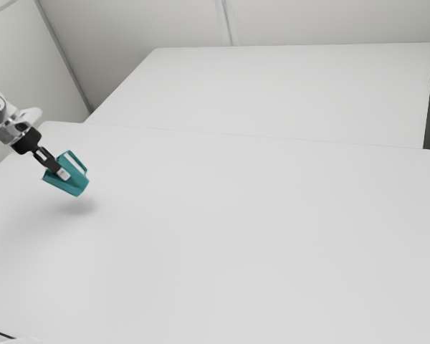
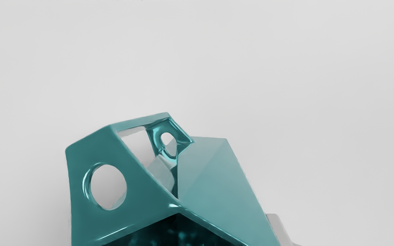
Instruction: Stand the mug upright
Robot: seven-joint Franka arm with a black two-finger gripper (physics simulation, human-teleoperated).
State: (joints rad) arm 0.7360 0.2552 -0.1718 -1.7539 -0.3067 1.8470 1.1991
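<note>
Teal mug up in air over table, tilted, gripper clamped on it — shadow lies apart below. Looks light, stiff, glossy sides perhaps slippery. Body walls seem surer hold than angular handle. Mouth faces back toward gripper — dark inside, can't tell if anything's in there.

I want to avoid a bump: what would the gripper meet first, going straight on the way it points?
Probably the table, with the mug in the gripper touching first. The shadow suggests a gap below; how deep is unclear.
</note>
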